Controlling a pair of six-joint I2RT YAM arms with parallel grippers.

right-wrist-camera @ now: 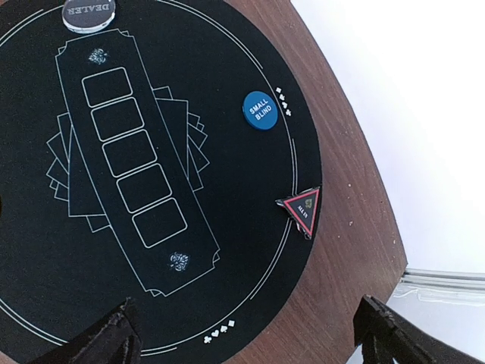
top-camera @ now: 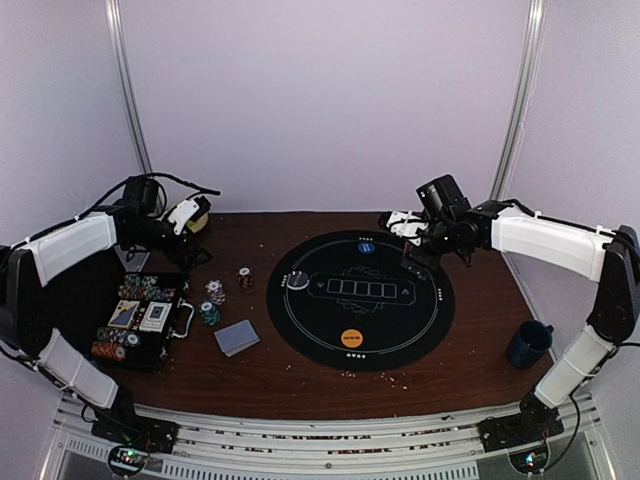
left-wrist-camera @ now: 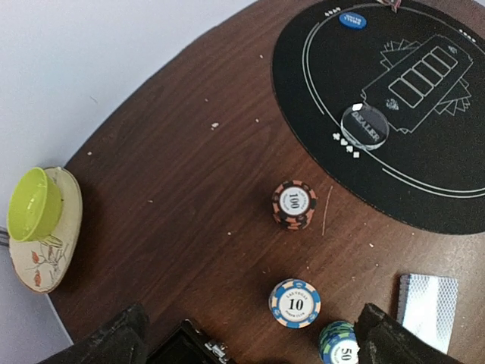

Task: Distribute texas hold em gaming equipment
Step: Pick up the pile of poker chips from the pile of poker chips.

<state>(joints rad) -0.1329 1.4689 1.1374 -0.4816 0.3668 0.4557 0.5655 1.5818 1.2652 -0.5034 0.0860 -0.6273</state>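
A straight-edged dark brown wooden bench (top-camera: pixel 300 385) fills the overhead view, speckled with pale crumbs. A round black poker mat (top-camera: pixel 420 330) lies right of its centre, printed with five white card outlines in a row.

Two white-and-black arms reach in from the near corners. The left end effector (left-wrist-camera: pixel 252 315) hangs over the bench's left side above the loose chips, its fingers (left-wrist-camera: pixel 114 337) spread wide apart with nothing between them. The right end effector (right-wrist-camera: pixel 246 322) hovers over the mat's far right edge, fingers (right-wrist-camera: pixel 386 334) also wide apart and holding nothing.

An open black chip case (top-camera: pixel 183 318) sits at the left edge, with rows of chips and two card packs inside. A dark blue mug (top-camera: pixel 528 343) stands near the right edge, well apart from the mat. A cream plate (left-wrist-camera: pixel 38 262) with a lime-green bowl (left-wrist-camera: pixel 34 203) on it rests at the far left rim.

A grey-blue-backed deck of cards (top-camera: pixel 237 338) lies face down between the case and the mat. Three short chip stacks stand beside it:
- an orange-and-black 100 stack (left-wrist-camera: pixel 293 203), nearest the mat
- a blue 10 stack (left-wrist-camera: pixel 295 302)
- a teal 50 stack (left-wrist-camera: pixel 339 345), just beside the deck

On the mat:
- an orange button (top-camera: pixel 351 338) at the near edge
- a blue small blind button (right-wrist-camera: pixel 258 109) at the far edge
- a clear dealer button (left-wrist-camera: pixel 364 125) at the left edge
- a small red-edged black triangular marker (right-wrist-camera: pixel 301 206) on the rim line
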